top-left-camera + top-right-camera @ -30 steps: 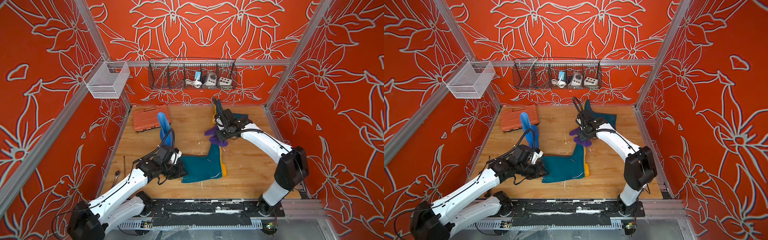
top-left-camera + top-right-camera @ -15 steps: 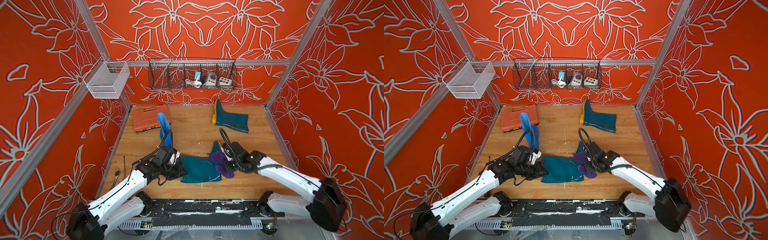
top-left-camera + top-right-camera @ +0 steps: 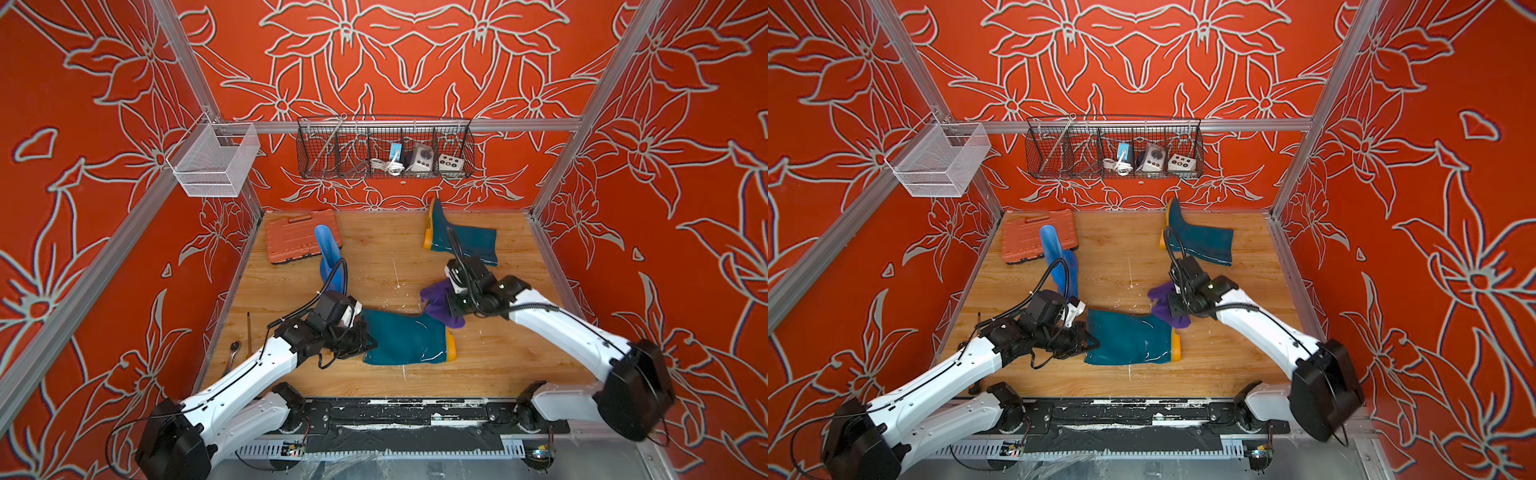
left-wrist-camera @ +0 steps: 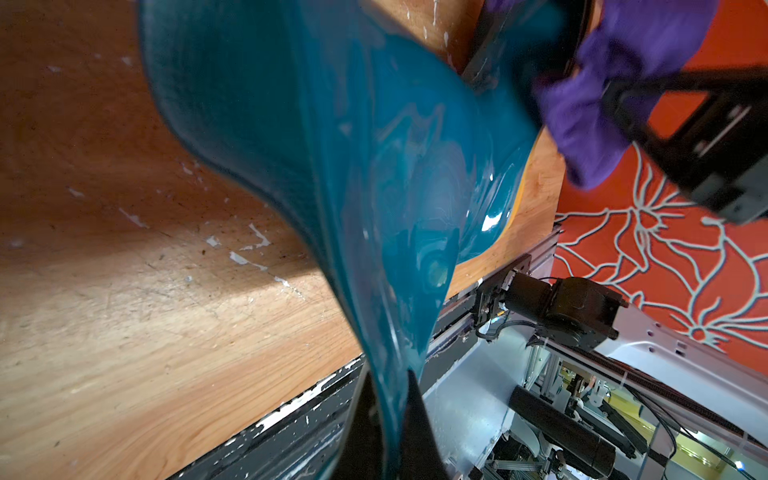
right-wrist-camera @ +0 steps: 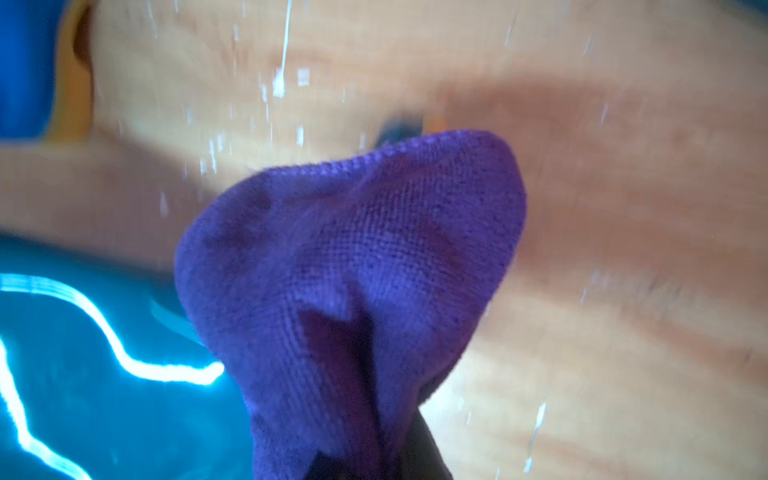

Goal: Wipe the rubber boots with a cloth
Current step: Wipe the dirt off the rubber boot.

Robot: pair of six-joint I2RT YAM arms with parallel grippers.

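A dark teal rubber boot (image 3: 403, 338) (image 3: 1129, 338) lies on its side near the front, its orange-yellow sole to the right. My left gripper (image 3: 362, 337) (image 4: 392, 419) is shut on the rim of that boot's (image 4: 353, 145) shaft. My right gripper (image 3: 451, 301) (image 5: 374, 436) is shut on the purple cloth (image 3: 438, 303) (image 3: 1167, 305) (image 5: 353, 249), which hangs bunched over the boot's toe. A blue boot (image 3: 326, 253) (image 3: 1054, 253) lies by the left arm. A second teal boot (image 3: 461, 239) (image 3: 1200, 245) lies at the back right.
An orange tool case (image 3: 299, 241) lies at the back left. A black wire basket (image 3: 384, 149) with small devices hangs on the back wall, and a white mesh basket (image 3: 214, 162) on the left rail. A ratchet wrench (image 3: 235, 353) lies by the left wall.
My right arm carried the cloth from just beyond the near boot's toe down onto its foot, then back up to its toe. The left arm kept its hold and place.
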